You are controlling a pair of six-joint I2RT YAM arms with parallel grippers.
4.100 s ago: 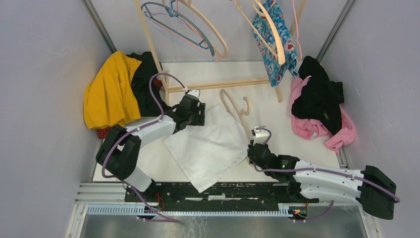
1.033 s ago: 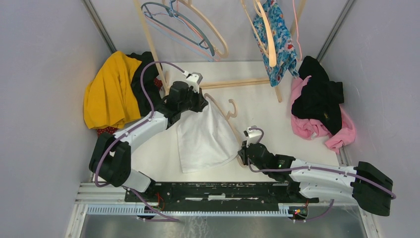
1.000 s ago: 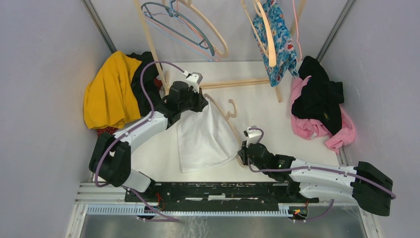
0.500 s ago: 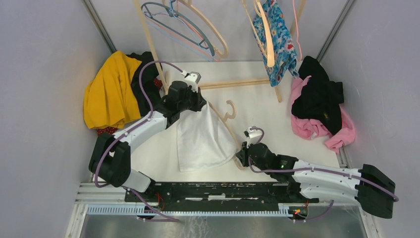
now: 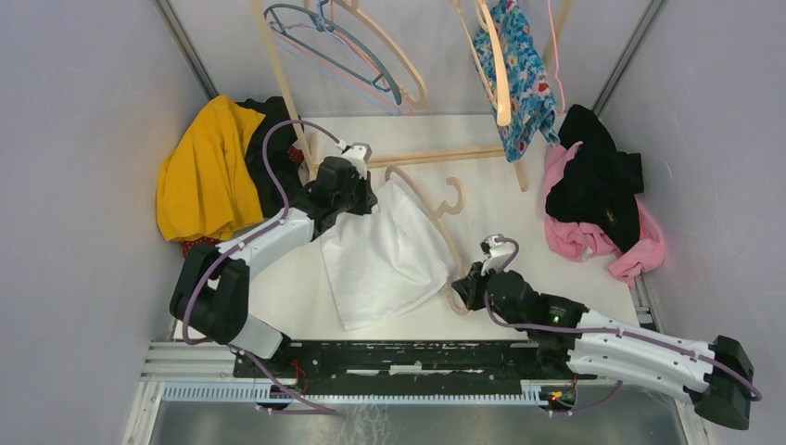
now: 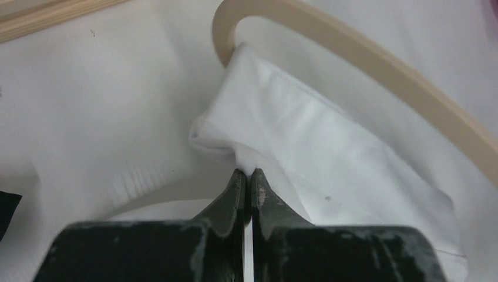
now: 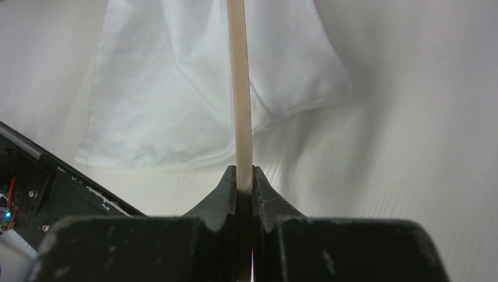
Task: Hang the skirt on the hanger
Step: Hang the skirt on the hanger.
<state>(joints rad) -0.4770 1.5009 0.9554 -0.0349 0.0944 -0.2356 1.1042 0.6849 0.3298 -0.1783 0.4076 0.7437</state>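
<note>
The white skirt point(image 5: 380, 264) is partly lifted in the middle of the table. The wooden hanger point(image 5: 436, 218) runs along its right edge, one end tucked into the skirt's top corner and the hook pointing right. My left gripper point(image 5: 368, 200) is shut on that top corner of the skirt point(image 6: 305, 135), just below the hanger's curved end point(image 6: 364, 53); its tips point(image 6: 246, 173) pinch a fold of cloth. My right gripper point(image 5: 465, 291) is shut on the hanger's near end; the hanger bar point(image 7: 239, 88) rises from its tips point(image 7: 241, 171) across the skirt point(image 7: 176, 88).
A yellow and black heap of clothes point(image 5: 209, 167) lies at the left, a pink and black heap point(image 5: 598, 199) at the right. A wooden rack point(image 5: 417, 156) stands at the back with a grey hanger point(image 5: 334, 42) and a blue floral garment point(image 5: 519, 65).
The right arm has lifted the hanger's near end. The hook has swung right and the skirt has spread wider. The left gripper has risen too.
</note>
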